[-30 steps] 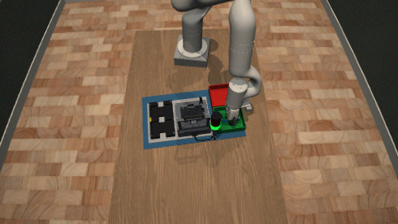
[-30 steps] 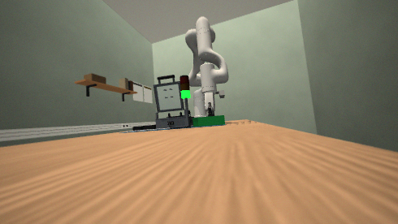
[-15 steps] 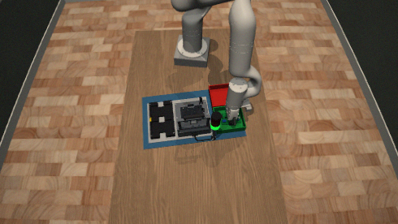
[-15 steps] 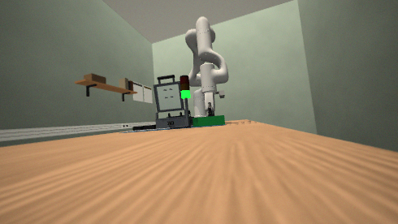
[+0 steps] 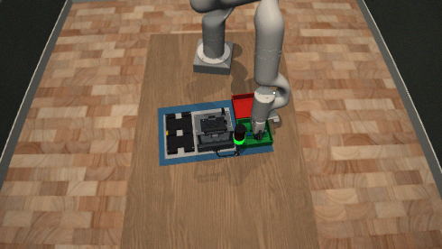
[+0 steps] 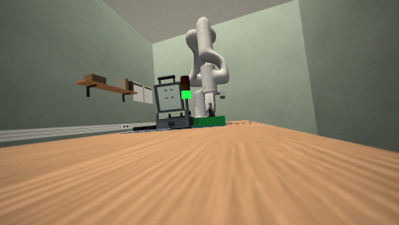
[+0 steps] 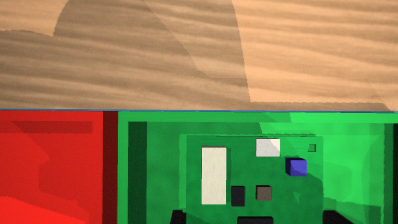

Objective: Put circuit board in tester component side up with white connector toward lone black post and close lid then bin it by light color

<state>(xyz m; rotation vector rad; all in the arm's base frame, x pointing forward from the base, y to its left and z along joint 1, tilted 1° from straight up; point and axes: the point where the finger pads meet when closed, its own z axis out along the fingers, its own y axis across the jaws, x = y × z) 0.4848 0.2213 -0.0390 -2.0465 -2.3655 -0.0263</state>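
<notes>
Basically brd (image 5: 249, 134) (image 7: 250, 167) btwn pincer (image 5: 258, 133) (image 6: 211, 114) (image 7: 256, 218) tips, grn bin (image 5: 254, 145) (image 6: 209, 121) (image 7: 123, 165)
</notes>
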